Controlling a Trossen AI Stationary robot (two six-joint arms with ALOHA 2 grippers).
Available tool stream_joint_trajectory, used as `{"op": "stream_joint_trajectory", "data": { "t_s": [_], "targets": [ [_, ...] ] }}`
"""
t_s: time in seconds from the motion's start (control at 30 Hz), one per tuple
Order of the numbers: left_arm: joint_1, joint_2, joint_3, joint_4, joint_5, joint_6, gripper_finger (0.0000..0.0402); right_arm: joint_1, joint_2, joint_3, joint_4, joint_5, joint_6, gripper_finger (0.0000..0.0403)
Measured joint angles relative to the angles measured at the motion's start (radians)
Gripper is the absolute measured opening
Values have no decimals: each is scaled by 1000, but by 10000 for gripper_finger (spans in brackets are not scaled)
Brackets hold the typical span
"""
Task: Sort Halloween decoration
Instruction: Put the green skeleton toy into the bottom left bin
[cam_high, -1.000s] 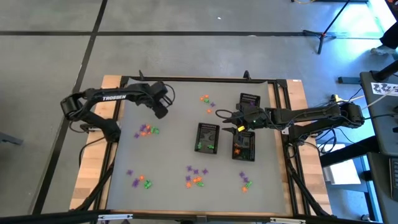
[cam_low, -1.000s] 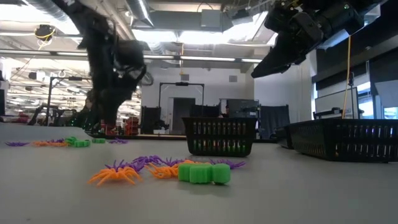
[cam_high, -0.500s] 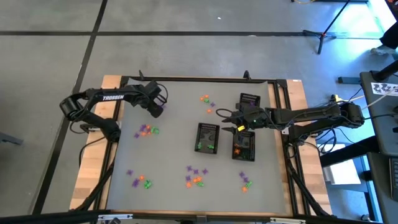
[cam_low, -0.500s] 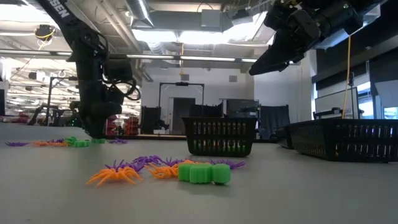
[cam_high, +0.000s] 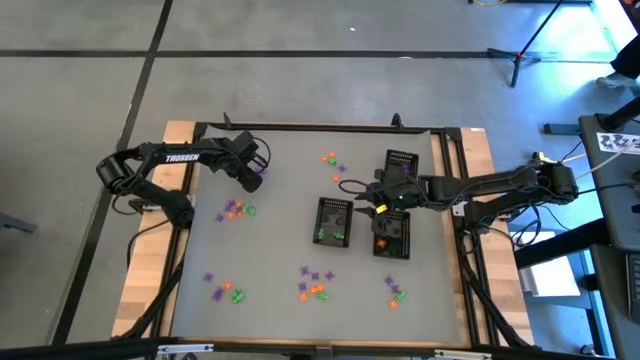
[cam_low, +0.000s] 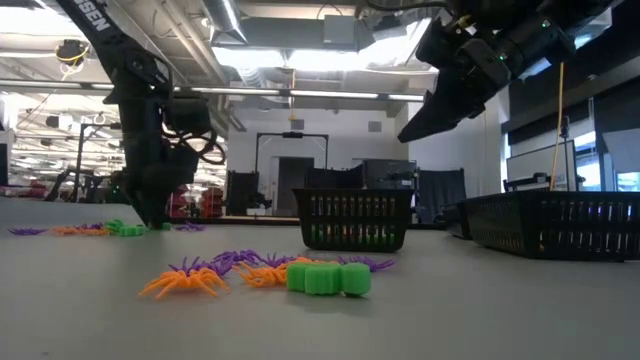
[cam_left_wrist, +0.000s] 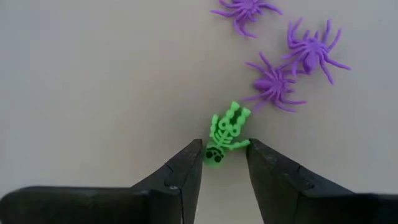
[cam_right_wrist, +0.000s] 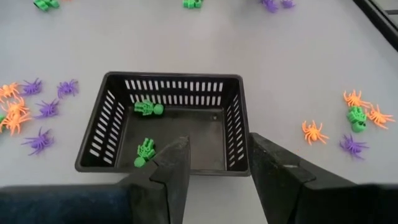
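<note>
The Halloween decoration is small orange, green and purple trinkets scattered in groups on the grey table (cam_high: 270, 250). A green skeleton (cam_left_wrist: 227, 130) lies flat beside purple spiders (cam_left_wrist: 273, 84). My left gripper (cam_left_wrist: 225, 155), at the far left (cam_high: 250, 178), points down, open, low over the table (cam_low: 150, 212). Its fingertips stand on either side of the skeleton's head end. My right gripper (cam_right_wrist: 217, 155) hangs open and empty above the middle black mesh basket (cam_right_wrist: 165, 124) (cam_high: 334, 220). That basket holds two green skeletons (cam_right_wrist: 147, 107).
Two more black baskets stand at the right (cam_high: 393, 233) and far right (cam_high: 402, 165). Trinket groups lie at the left (cam_high: 235, 210), far middle (cam_high: 333, 160) and along the near side (cam_high: 315, 285) (cam_high: 225, 292) (cam_high: 393, 290). A raised frame rims the table.
My left gripper has come down to just above the table and shifted a little toward the table's left edge, ending over the green skeleton. Its fingers have stayed open.
</note>
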Motion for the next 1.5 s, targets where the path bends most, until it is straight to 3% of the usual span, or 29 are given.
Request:
{"op": "stream_joint_trajectory", "data": {
  "t_s": [0.17, 0.4, 0.67, 1.1, 1.5],
  "targets": [
    [-1, 0, 0, 0, -10, 0, 96, 0, 0, 0, 3, 10, 0, 156],
    [-1, 0, 2, 3, -13, -10, 12, 0, 0, 0, 2, 11, 0, 156],
    [-18, -49, 2, 4, -15, -22, 1, 0, -1, 0, 2, 11, -4, 156],
    [-98, -170, 2, 20, -23, -55, 6, 0, -1, 0, 2, 12, -14, 156],
    [-32, -80, 2, 29, -87, -74, 99, 0, -1, 0, 14, 11, -14, 156]
  ]
}}
